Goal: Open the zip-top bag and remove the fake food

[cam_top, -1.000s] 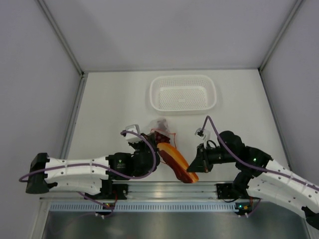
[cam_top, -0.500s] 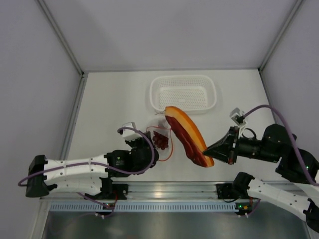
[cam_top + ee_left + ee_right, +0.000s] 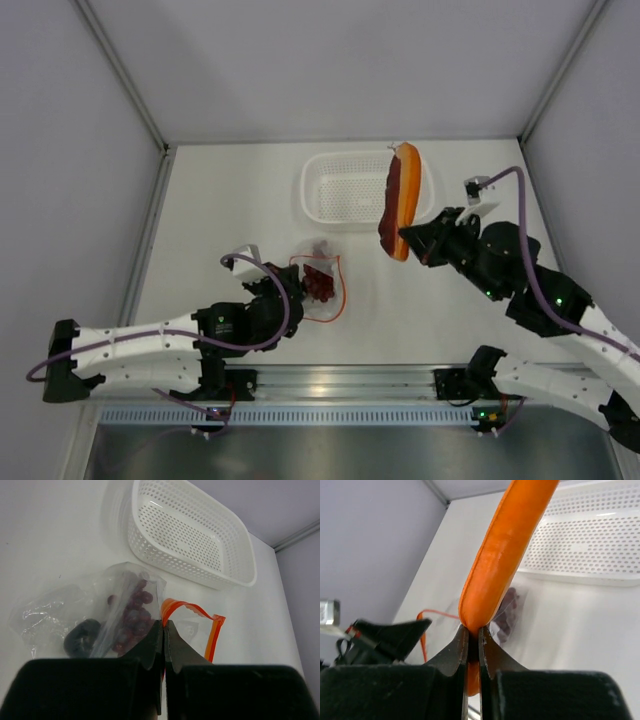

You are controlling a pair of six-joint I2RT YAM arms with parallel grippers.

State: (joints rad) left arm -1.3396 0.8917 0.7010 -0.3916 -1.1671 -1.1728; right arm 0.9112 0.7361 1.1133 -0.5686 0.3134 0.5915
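- Grip: the left gripper (image 3: pixel 163 625) is pinched together on the edge of the bag (image 3: pixel 60 612), right where the orange zip strip (image 3: pixel 192 611) begins.
- Just past those fingertips and to their left, the grapes (image 3: pixel 134 616) lie inside the bag. The round fruit (image 3: pixel 82 636) sits in there too, nearer the tool.
- The right gripper (image 3: pixel 471 630) is clamped on the lower end of the hot dog (image 3: pixel 505 555), which rises out of the jaws, well clear of the bag.
- From above, the hot dog reaches away from the right gripper over the right end of the basket (image 3: pixel 308 190). Whether it touches the rim I cannot tell.
- Progress, as I judge it: the bag looks open and one piece is out. The grapes and round fruit are left to take out, and the hot dog is not yet set down.
- Surface: a plain white table (image 3: pixel 220 200). The left gripper holds the bag's mouth up above it, and the basket sits farther ahead of both tools.
- Room: pale grey walls (image 3: pixel 340 70) close in beyond the basket and on either side.
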